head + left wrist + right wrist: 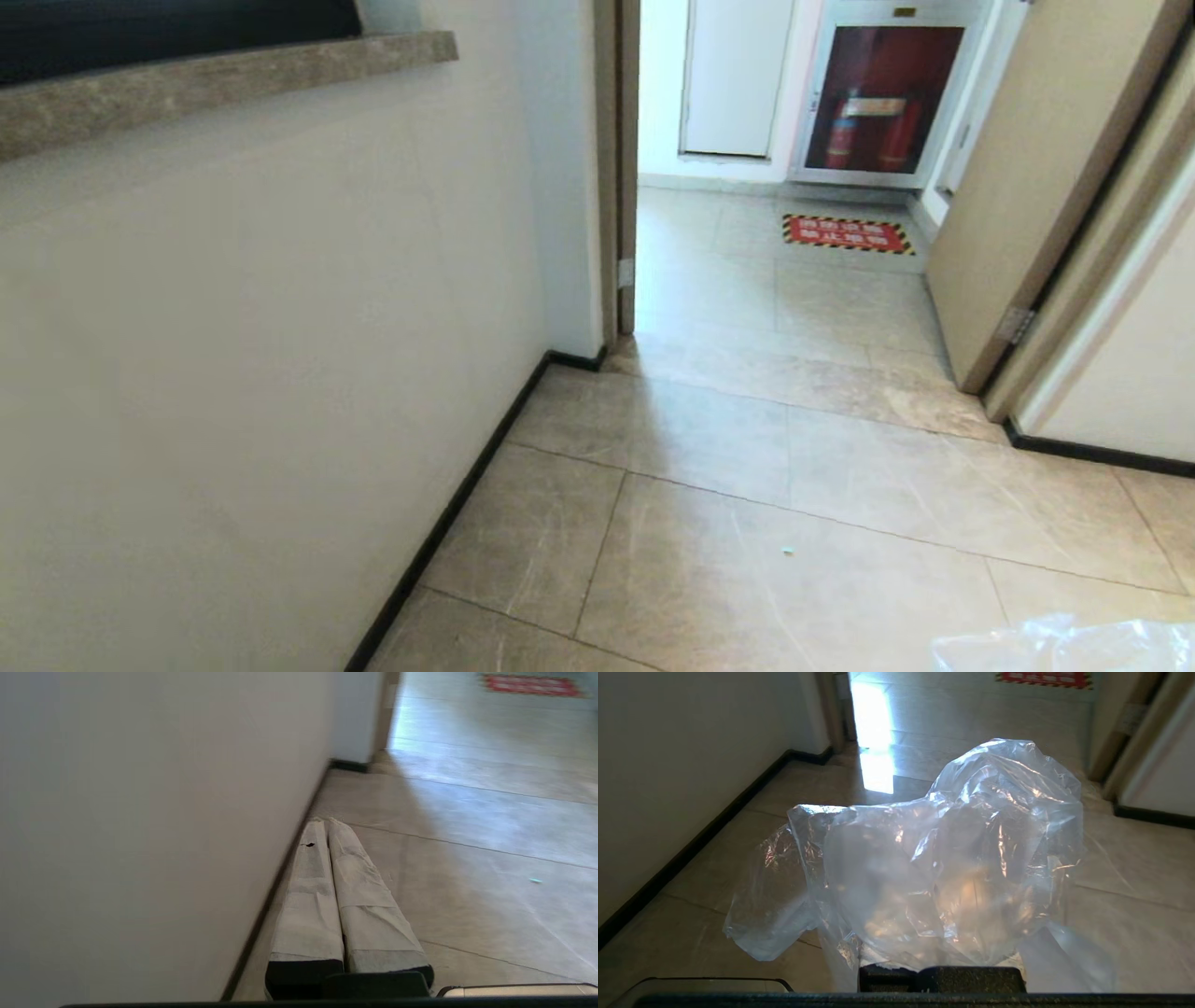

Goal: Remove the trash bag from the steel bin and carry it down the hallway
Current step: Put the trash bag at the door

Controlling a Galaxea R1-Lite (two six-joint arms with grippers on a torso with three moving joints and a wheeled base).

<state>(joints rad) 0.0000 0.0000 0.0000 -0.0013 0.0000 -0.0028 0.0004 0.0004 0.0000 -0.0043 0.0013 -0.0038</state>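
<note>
Only a corner of the trash bag (1064, 644) is seen in the head view, cut off at the near right. Its contents are too blurred to identify. The right gripper (941, 970) is hidden beneath the bag, clamped on the plastic. The left gripper (329, 823) is closed, empty, beside the left wall (163, 812) above the hallway (747, 523) tiles.

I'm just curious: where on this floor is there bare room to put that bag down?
Bare tiles stretch between the left wall's dark baseboard and the open door. Past the doorway, the red floor sign takes space. The trash bag fills the right claw's front.
</note>
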